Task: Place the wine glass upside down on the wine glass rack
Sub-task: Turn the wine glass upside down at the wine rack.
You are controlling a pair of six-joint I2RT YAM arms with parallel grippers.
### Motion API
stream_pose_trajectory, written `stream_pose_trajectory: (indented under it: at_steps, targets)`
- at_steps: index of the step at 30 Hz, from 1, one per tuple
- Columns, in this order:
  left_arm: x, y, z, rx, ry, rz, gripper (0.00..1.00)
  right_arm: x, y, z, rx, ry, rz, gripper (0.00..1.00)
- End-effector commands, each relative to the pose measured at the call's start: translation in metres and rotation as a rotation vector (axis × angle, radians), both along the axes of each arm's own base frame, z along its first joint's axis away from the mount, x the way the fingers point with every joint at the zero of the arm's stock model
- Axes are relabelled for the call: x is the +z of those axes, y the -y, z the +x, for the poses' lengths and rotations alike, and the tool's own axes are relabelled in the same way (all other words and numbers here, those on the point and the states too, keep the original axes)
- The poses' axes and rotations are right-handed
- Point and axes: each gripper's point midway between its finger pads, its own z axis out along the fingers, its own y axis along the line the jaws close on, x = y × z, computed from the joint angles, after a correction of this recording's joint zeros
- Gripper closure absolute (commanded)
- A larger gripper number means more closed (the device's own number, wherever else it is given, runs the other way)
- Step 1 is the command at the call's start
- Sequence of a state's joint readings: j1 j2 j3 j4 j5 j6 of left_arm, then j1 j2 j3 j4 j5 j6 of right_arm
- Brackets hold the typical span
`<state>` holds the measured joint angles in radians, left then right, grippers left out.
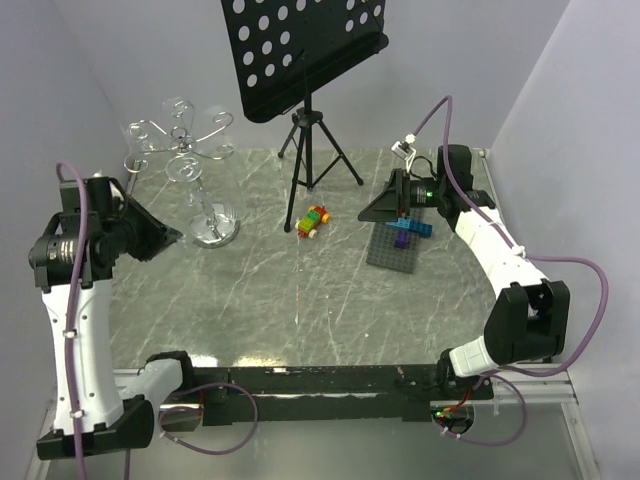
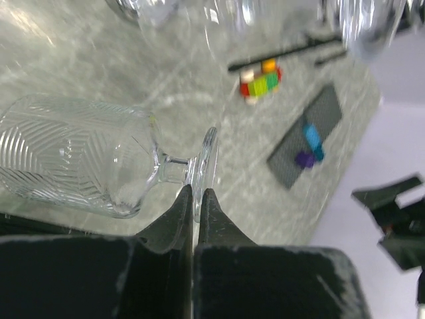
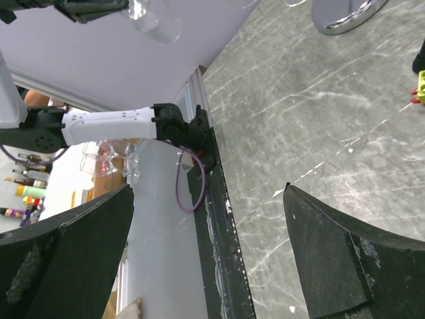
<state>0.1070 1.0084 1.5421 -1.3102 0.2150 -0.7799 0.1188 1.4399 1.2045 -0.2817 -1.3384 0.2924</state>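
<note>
Left tool (image 2: 197,199) is pinching wine glass (image 2: 73,156) by foot left of wine glass rack (image 1: 190,165), right tool (image 3: 207,196) is gaping wide, music stand (image 1: 305,60) and block car (image 1: 314,221) sitting right of rack.

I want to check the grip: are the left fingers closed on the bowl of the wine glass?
No, the left fingers pinch the wine glass by the rim of its foot.

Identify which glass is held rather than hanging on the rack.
The ribbed glass, held sideways with its foot pinched in the left jaws; the other glasses hang from the rack.
</note>
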Motion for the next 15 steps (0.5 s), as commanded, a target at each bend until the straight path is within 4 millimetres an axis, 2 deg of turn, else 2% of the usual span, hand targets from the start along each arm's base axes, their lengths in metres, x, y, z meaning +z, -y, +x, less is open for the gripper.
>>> stream_pose_trajectory:
  at_steps: [1,5,9,13,15]
  targets:
    - [0.028,-0.035,0.034,0.114,0.157,0.063,0.99,0.018,0.003,0.01,0.014,0.08,0.036,0.0]
    - [0.037,-0.066,0.048,0.198,0.217,0.071,0.99,0.019,0.006,0.014,0.009,0.085,0.042,0.0]
    - [0.039,-0.07,0.07,0.199,0.266,0.002,0.99,0.02,0.008,0.019,0.0,0.079,0.056,0.0]
    - [0.049,-0.085,0.087,0.237,0.358,-0.087,0.99,0.02,0.01,0.022,-0.007,0.061,0.068,0.0]
    - [0.047,-0.084,0.093,0.233,0.375,-0.154,0.99,0.022,0.01,0.025,-0.007,0.087,0.074,0.0]
